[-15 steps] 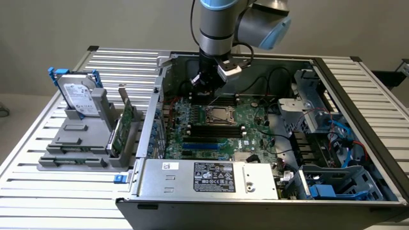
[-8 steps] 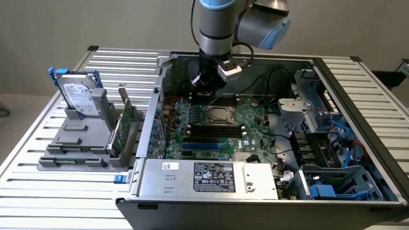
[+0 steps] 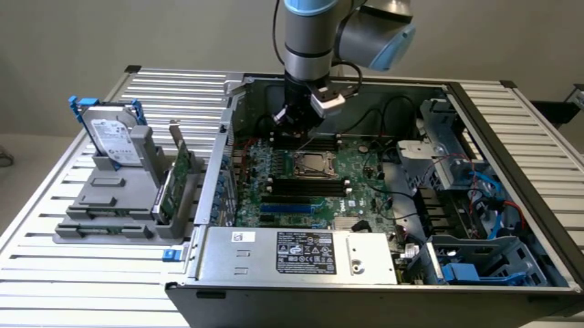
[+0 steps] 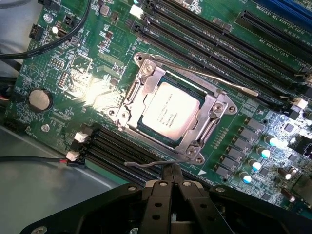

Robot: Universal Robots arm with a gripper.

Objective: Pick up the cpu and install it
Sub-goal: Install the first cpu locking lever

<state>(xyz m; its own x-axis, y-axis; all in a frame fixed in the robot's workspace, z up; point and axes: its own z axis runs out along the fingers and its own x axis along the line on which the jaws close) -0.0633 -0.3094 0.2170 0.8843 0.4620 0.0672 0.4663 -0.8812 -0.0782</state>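
1. The cpu (image 4: 169, 111) already sits flat in its socket on the green motherboard (image 3: 365, 198), silvery top facing up — framed by the metal retention bracket (image 4: 214, 109).
2. It is square, so it has no real long axis; in the wrist view its edges run diagonally, in line with the socket frame.
3. The gripper (image 4: 171, 181) hangs just above the board, near the socket's edge, its fingers pressed together and holding nothing.
4. Two thin socket levers (image 4: 219, 80) lie beside the bracket — one on either side.
5. Outside the open computer case (image 3: 301, 287), on the slatted tabletop (image 3: 91, 273), a hard drive (image 3: 114, 140) stands in a grey holder.
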